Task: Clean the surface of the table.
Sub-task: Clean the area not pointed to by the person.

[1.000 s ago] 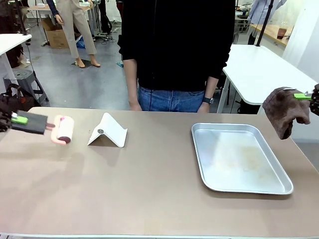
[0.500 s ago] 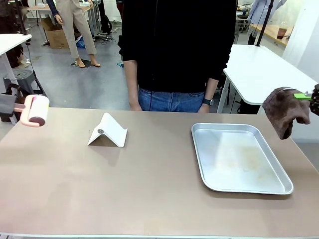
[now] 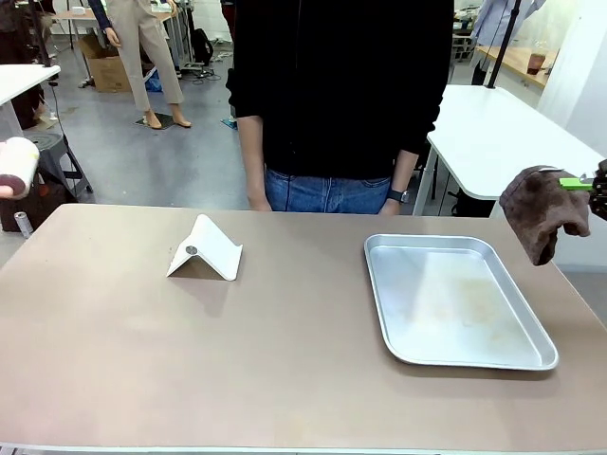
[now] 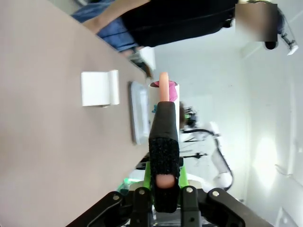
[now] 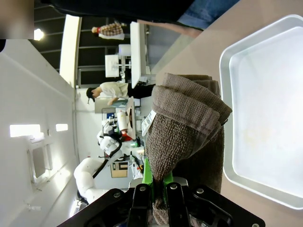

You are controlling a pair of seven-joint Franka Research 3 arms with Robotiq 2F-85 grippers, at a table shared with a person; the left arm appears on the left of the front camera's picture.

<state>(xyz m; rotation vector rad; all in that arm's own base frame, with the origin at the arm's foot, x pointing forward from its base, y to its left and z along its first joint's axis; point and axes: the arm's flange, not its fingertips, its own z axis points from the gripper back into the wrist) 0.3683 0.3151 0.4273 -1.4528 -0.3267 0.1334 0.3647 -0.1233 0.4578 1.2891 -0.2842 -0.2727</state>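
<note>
The table [image 3: 237,351] has a matte beige-brown top. In the left wrist view my left gripper [image 4: 164,190] is shut on the black handle of a lint roller [image 4: 164,137], whose pink neck points away from me. The roller's pale head [image 3: 17,167] shows at the far left edge of the front view, raised above and beyond the table's left end. At the right edge my right gripper [image 3: 595,184] is shut on a brown towel [image 3: 542,214] that hangs in the air above the table's right side. The right wrist view shows the towel [image 5: 187,127] bunched between the green pads of that gripper [image 5: 158,190].
A silver metal tray [image 3: 383,301] lies on the right half of the table. A white folded stand [image 3: 205,249] sits left of centre near the far edge. A person in a black top [image 3: 337,85] stands at the far side, arms down. A white table [image 3: 493,128] stands behind on the right.
My left gripper has carried the lint roller from above the table's left part up and left to the picture's edge. The right arm and towel have not moved.
</note>
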